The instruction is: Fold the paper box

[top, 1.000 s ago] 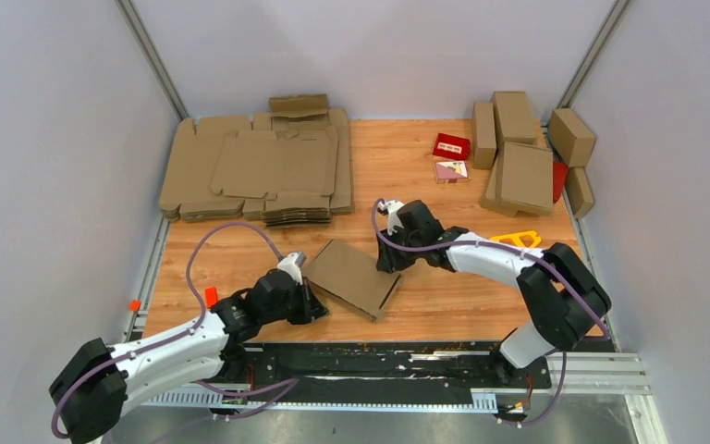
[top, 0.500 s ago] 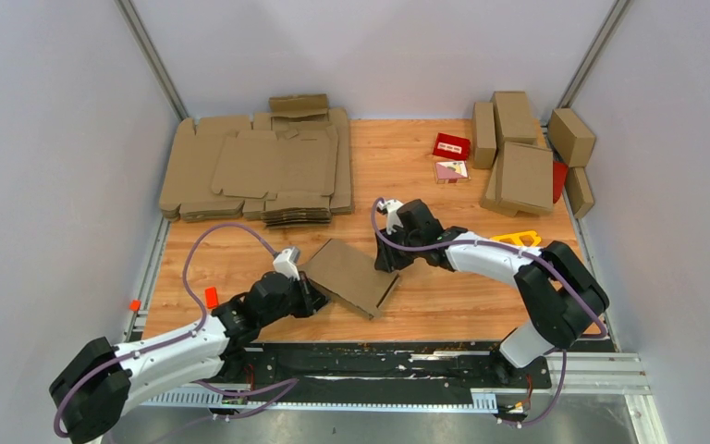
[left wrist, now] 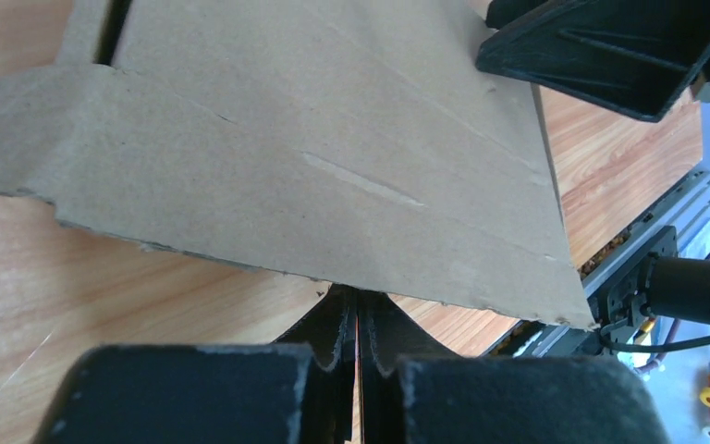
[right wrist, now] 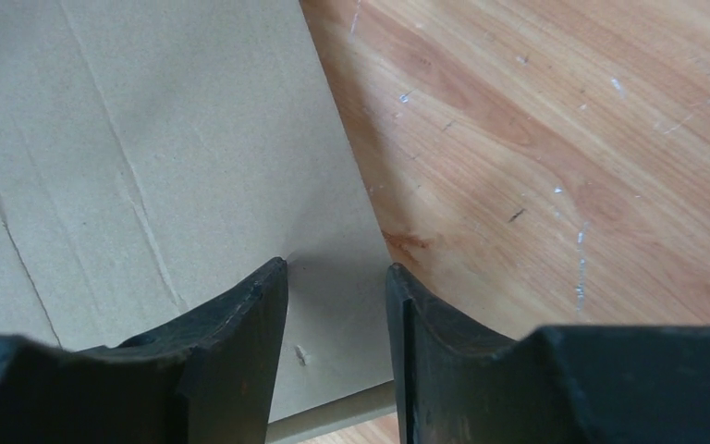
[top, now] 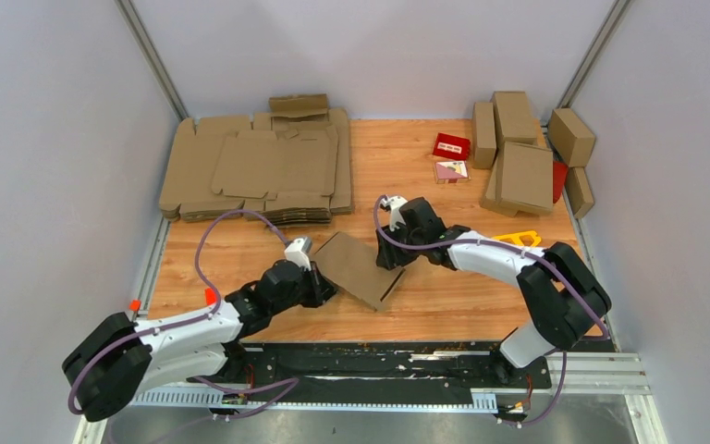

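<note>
roughly at the middle of the table point(top: 444, 310), the paper box point(top: 359, 266) is seen as a flat brown sheet, tilted, with its left side lifted off the wood. it is flanked by both arms. the left gripper point(top: 322, 283) is set at the raised near-left edge. in the left wrist view its fingers point(left wrist: 194, 398) are drawn together with only a thin slit between them, and the cardboard's edge crosses just above their tips. whether a flap is pinched there cannot be told. the right gripper point(top: 389, 261) is placed over the sheet's right edge. in the right wrist view its fingers point(right wrist: 231, 342) are held apart, unclenched, one over the cardboard and the other by the edge where bare wood begins. a thick pile of flat blanks point(top: 259, 166) is stacked at the far left corner, well apart from the sheet. finished brown boxes point(top: 522, 166) are heaped at the far right, with a small red carton point(top: 451, 145) just beside them.
</note>
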`<state>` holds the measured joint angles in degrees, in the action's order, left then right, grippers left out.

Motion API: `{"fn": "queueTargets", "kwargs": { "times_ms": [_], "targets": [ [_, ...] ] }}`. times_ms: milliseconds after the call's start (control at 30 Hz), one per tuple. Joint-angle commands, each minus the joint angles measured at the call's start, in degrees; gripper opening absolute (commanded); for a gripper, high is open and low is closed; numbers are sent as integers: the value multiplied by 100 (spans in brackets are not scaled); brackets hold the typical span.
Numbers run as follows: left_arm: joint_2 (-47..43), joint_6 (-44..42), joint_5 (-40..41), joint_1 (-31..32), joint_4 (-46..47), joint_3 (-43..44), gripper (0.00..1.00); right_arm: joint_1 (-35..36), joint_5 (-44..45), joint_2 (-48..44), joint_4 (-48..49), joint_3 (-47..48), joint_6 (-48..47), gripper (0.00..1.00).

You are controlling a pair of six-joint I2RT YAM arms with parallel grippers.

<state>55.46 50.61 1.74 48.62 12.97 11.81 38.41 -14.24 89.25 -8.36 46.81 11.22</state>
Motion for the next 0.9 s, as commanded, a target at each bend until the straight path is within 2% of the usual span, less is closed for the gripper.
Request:
{"fn": "queueTargets", "kwargs": {
  "times_ms": [0,233,467,633,767,867],
  "targets": [
    [241,-232,-120,7,1304,578,0,117,-43,159,-560,-79,-40,46],
    [390,-500,-49,7,1258,904,0,117,363,134,-742,59,-20,47],
    [979,-651,-139,6,1557,1231,0,79,1295,542,-1245,711,217,50],
    [1260,-845,-139,7,1622,1468,0,79,1319,950,-1425,963,129,43],
    [1572,-981,-139,7,1650,1651,0,85,1188,909,-1466,953,35,29],
    [1672,-1021,-139,7,1643,1729,0,80,956,767,-1426,869,15,27]
  ]
}}
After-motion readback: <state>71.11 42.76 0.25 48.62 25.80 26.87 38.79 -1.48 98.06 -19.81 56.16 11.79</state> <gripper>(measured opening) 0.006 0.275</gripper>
